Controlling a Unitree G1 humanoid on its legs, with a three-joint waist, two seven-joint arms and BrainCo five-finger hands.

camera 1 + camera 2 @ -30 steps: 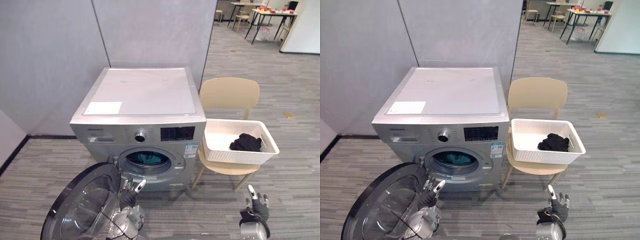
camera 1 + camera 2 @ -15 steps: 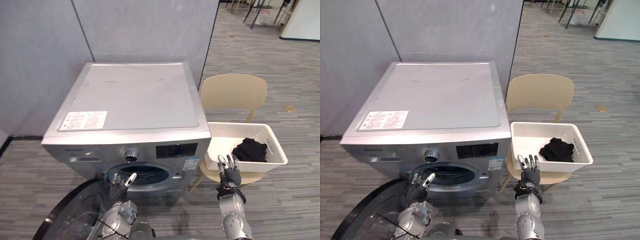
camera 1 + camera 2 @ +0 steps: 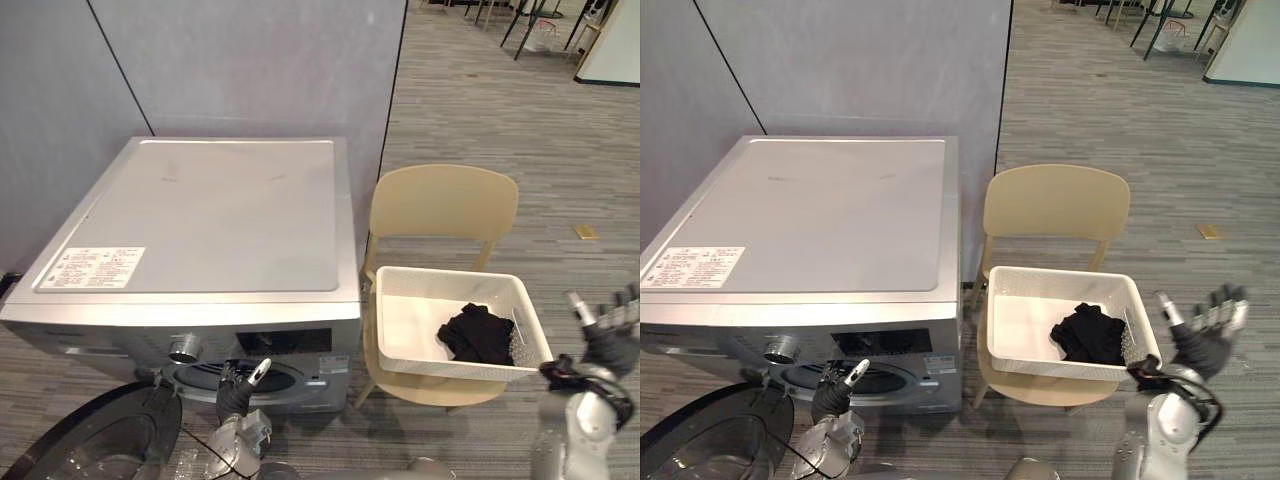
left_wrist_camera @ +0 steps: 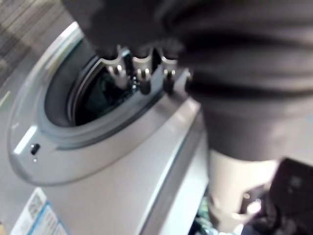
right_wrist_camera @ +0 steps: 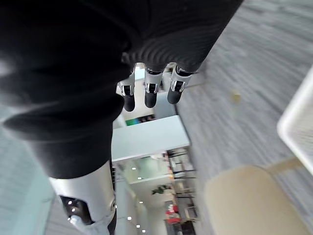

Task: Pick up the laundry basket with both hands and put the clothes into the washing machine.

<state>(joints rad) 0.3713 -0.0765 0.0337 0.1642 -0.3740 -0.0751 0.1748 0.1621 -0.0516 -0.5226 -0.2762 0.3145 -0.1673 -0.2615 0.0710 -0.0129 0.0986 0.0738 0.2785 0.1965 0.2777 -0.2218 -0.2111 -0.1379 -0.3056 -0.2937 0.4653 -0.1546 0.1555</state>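
Looking at the left eye view first: the white laundry basket (image 3: 405, 330) sits on the tan chair (image 3: 440, 205), just right of the washing machine (image 3: 200, 215). Black clothes (image 3: 478, 335) lie in its right half. The machine's round door (image 3: 90, 440) hangs open at the near left. The right hand (image 3: 605, 335) is up in the air near the basket's right end, not touching it, w/ fingers spread wide & nothing in it. The left hand (image 3: 240, 385) is low by the machine's front, well apart from the basket, fingers loose & empty too.

Right eye view: same scene. The gap between the right hand & the basket is hard to judge.

Left wrist view: straight fingers (image 4: 142, 73) point at the drum hole (image 4: 93, 98). Something dark is inside, can't tell what.

Right wrist view: fingers (image 5: 151, 90) are straight & hold nothing. A bit of white basket rim shows past them.

I think the step now is getting both hands onto the basket. To do it well:
- L hand should cross over to the basket's left end, R hand to the right end.
- Hook fingers under the rim, both at the same height.
- Lift level & slow so the clothes don't slide out.
- Watch the chair back & the open door.
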